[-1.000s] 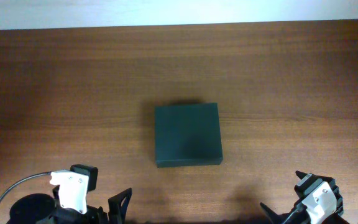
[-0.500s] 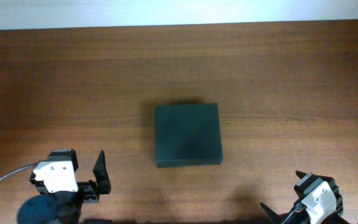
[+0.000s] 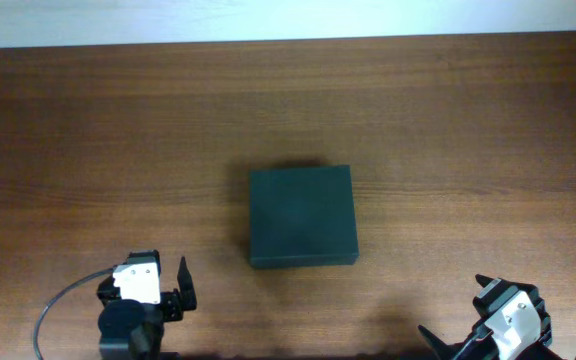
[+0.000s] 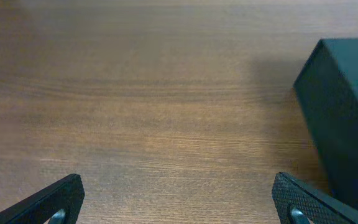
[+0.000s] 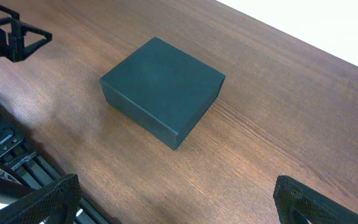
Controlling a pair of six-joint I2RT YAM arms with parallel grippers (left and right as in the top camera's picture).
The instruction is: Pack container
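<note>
Container (image 3: 301, 217) lies flat on the brown wooden worktop (image 3: 418, 120), about midway across it. It is a dark green-black matte box, and its top lies flat and closed. From overhead the top face looks nearly square, with its edges running close to parallel with the worktop's edges.

The left tool (image 4: 179, 202) is to the left of the container and nearer the front edge of the worktop, apart from the box. Its jaws are spread wide and hold nothing. In the left wrist view the two dark fingertips (image 4: 61, 196) sit at the lower corners with bare wood grain between them. One corner and a side wall of the container rise at the right of that view, just above the right fingertip and not touching it. A grey cable (image 3: 63, 305) loops out from the arm on the side away from the container.

The right tool (image 5: 176, 199) is to the right of the container, down by the worktop's front edge and well apart from the box. Its jaws also stand wide apart with nothing between them. The right wrist view looks down on the container cornerwise, showing the top and two side walls. The box lies ahead of the tool, between the lines of its two fingers. The left tool shows on the container's other side in that view.
</note>
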